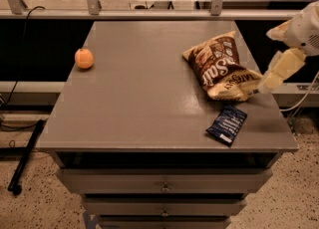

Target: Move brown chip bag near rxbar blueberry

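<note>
The brown chip bag (222, 66) lies flat on the right half of the grey table (139, 98), with white "Salt" lettering facing up. The rxbar blueberry (227, 124), a small dark blue wrapper, lies just in front of the bag near the table's front right corner, a short gap from it. My gripper (273, 76) hangs at the table's right edge, just right of the bag's lower right corner. It is open and holds nothing.
An orange ball-like fruit (84, 58) sits on the left side of the table. Drawers (162, 187) are below the front edge. A railing with posts (149, 14) runs behind the table. A black pole (25, 156) lies on the floor at left.
</note>
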{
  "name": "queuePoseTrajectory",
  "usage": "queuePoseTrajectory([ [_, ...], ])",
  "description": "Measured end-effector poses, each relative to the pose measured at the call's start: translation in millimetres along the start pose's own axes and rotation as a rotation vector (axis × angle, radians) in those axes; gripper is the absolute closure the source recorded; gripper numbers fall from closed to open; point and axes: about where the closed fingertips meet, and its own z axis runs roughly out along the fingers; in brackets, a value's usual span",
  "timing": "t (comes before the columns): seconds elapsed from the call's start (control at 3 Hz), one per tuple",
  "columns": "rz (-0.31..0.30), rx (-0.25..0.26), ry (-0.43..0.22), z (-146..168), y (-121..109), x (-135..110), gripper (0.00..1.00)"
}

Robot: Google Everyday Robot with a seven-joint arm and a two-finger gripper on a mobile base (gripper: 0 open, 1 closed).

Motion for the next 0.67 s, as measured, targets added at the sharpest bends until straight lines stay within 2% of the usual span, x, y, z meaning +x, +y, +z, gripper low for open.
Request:
queuePoseTrajectory([
  [0.33,-0.032,0.078,-0.111,-55.7,-16.4,10.8,0.0],
  [0.67,-0.05,0.135,-0.229,-97.7,-23.4,23.5,0.0],
])
